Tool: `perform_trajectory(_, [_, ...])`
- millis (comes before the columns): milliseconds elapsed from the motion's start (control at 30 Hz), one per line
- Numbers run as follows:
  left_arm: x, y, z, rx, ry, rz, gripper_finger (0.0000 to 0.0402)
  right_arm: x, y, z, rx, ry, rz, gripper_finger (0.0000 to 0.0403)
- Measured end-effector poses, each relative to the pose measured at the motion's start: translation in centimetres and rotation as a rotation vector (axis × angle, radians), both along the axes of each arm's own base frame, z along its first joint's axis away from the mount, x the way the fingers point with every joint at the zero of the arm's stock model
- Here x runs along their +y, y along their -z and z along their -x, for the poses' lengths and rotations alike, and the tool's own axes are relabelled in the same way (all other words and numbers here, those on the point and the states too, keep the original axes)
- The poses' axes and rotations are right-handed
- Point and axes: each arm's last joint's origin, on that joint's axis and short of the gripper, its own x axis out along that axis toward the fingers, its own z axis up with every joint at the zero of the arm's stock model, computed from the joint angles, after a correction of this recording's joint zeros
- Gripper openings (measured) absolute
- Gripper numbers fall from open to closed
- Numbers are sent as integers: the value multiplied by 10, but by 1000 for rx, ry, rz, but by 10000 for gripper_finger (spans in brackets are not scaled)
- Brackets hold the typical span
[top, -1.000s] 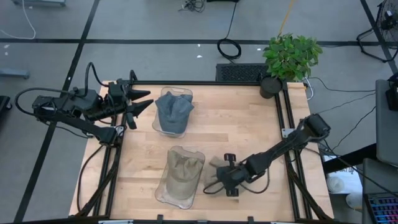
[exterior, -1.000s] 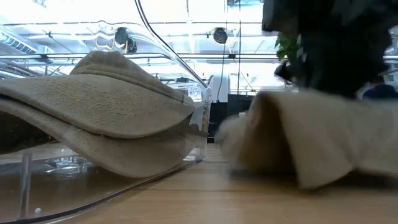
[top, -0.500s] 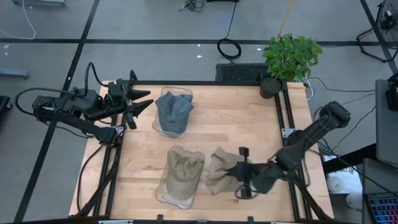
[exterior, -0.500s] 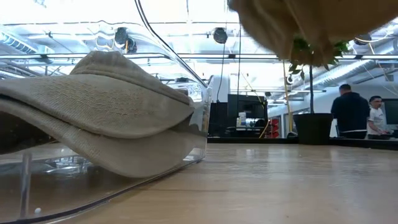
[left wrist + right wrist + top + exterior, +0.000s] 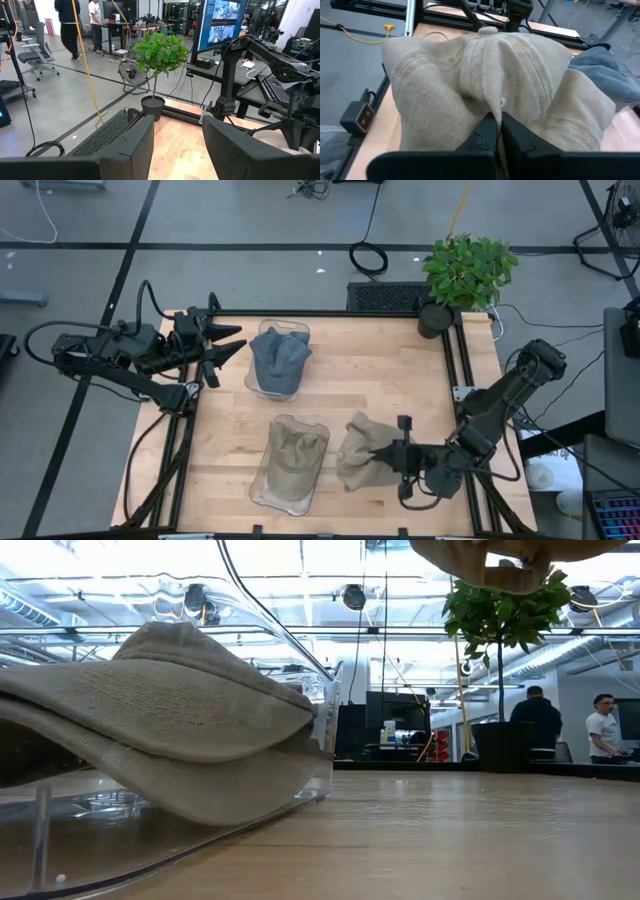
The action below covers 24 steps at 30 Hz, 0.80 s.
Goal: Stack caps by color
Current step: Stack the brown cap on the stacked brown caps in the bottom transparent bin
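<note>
In the lower right of the high view the right pincer (image 5: 388,453) is closed on a pinch of a tan cap (image 5: 360,450), holding it clear of the bench (image 5: 390,380); in the low view only the cap's drooping underside shows at the top edge, with bare wood beneath. The right wrist view shows the two dark fingers (image 5: 490,131) pressed together over a ridge of fabric on the crown, the cloth gathering into folds on either side and the top button (image 5: 488,30) at the far end.

That sagging says the cap is light, soft and shapeless: it will hang, swing and fold, not keep its form. A pinch on the crown cloth looks secure enough, though the brim would be the stiffer place to take hold if it needs to land flat.

The other tan caps (image 5: 296,450) lie nested in the clear bin (image 5: 262,490) at lower centre of the high view, just left of the held cap; the blue-grey caps (image 5: 279,358) sit in a second clear bin (image 5: 251,378) above it. By colour, the held cap belongs on the tan pile.

The left pincer (image 5: 232,343) waits at the upper left edge of the bench, fingers parted and holding nothing.
</note>
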Motion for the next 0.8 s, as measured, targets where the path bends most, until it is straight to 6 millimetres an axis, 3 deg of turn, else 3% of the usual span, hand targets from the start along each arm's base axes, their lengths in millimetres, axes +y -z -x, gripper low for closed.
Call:
perform_trajectory(400, [0,0,0,0,0,0,175,-9,-2,-5,6,-32,116,0])
perform_trajectory(600, [0,0,0,0,0,0,175,-26,-11,-9,-1,-26,153,0])
perform_trajectory(800, [0,-1,0,-22,-1,18,175,-57,-25,-15,11,-98,117,0])
